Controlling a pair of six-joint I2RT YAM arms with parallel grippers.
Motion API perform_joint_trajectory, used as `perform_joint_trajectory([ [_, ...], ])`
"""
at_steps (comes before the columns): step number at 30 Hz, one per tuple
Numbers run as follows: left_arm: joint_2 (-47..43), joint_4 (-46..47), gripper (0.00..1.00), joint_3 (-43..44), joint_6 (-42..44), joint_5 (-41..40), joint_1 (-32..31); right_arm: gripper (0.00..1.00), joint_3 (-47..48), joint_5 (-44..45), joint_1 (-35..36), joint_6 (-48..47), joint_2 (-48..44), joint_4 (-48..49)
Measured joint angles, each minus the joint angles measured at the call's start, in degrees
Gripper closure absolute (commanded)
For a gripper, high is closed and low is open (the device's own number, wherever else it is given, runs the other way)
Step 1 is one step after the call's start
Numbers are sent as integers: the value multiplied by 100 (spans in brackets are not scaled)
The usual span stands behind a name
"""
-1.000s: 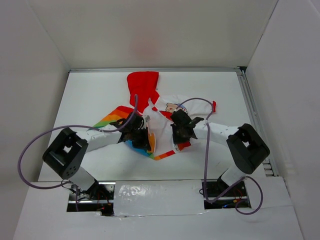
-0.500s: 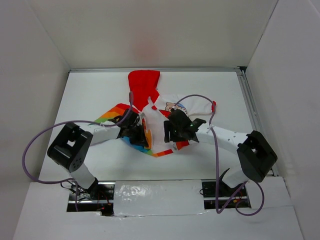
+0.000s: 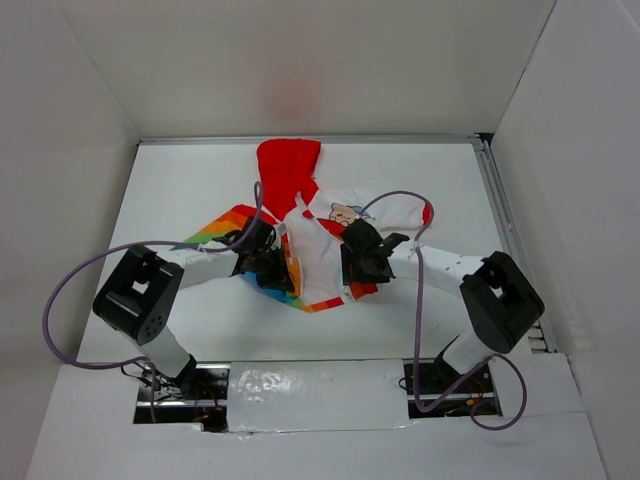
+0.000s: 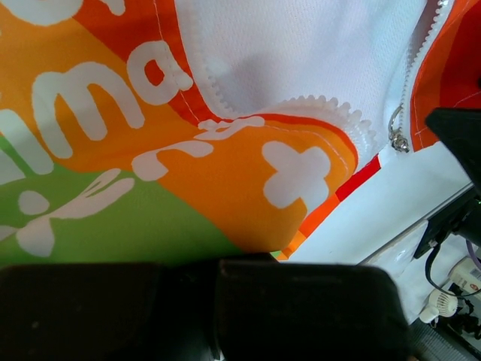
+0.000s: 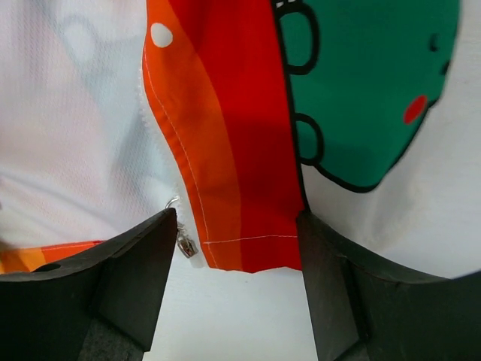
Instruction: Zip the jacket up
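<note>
The jacket [image 3: 318, 262] lies open in the middle of the counter [image 3: 180, 190]. Its red hood [image 3: 287, 165] is at 12 o'clock and its bottom edge is at 6 o'clock. The white inside is showing, so the zip is not done up at all. Your left gripper [image 3: 270, 268] sits on the 9 o'clock flap with its fingers pressed together, and it seems to pinch the striped cloth there. Your right gripper [image 5: 237, 252] is spread wide over the bottom corner of the 3 o'clock flap and holds nothing. The small metal zip pull [image 5: 185, 245] hangs just beside the finger on the 9 o'clock side of the right wrist view. Here is what can go wrong. If you close the right gripper where it is, it may grab only the red cloth and miss the pull, because the pull is tiny and sits off to one side. The two rows of zip teeth [image 4: 323, 105] are apart and one row bends in a curve, so the ends may not line up and the zip can jam or start crooked. The cloth is soft, so a hard pull can make the whole jacket slide or bunch up. The two grippers are near each other, so they might bump.
</note>
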Motion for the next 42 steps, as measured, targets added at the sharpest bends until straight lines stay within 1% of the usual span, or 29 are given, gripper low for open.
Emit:
perform_joint_trajectory([
  [6, -7, 2, 100, 0, 85, -13, 0, 31, 0, -170, -9, -44, 374, 140],
  [7, -7, 2, 100, -2, 92, -13, 0, 34, 7, -190, -9, -55, 437, 170],
  [11, -9, 0, 100, -2, 98, -13, 2, 38, 28, -181, -9, -61, 483, 192],
  [14, -26, -4, 100, -2, 101, -33, 2, 52, 96, -162, -9, -63, 560, 197],
  [15, -33, -9, 100, -2, 101, -37, 4, 61, 122, -157, -13, -61, 584, 201],
  [17, -68, -15, 100, -4, 103, -52, 4, 67, 140, -166, -20, -37, 608, 258],
  [18, -92, -13, 100, -13, 103, -57, 4, 73, 140, -184, -20, -20, 608, 286],
  [19, -109, -17, 100, -17, 105, -59, 4, 73, 138, -205, -20, -11, 608, 315],
  [20, -122, -13, 100, -24, 105, -61, 4, 77, 133, -227, -20, -4, 605, 350],
  [21, -125, -15, 100, -26, 105, -68, 4, 78, 122, -240, -20, 4, 595, 376],
  [27, -125, -35, 100, -28, 103, -140, 7, 81, -39, -317, -20, 4, 221, 424],
  [30, -125, -42, 100, -31, 103, -166, 17, 93, -46, -302, -52, 4, -173, 424],
  [34, -125, -44, 100, -31, 103, -181, 57, 95, -52, -302, -118, 35, -564, 452],
  [40, -125, -44, 100, -33, 98, -212, 98, 91, -275, -254, -267, 140, -949, 527],
  [42, -125, -44, 100, -35, 94, -227, 133, 89, -334, -245, -382, 160, -1108, 531],
])
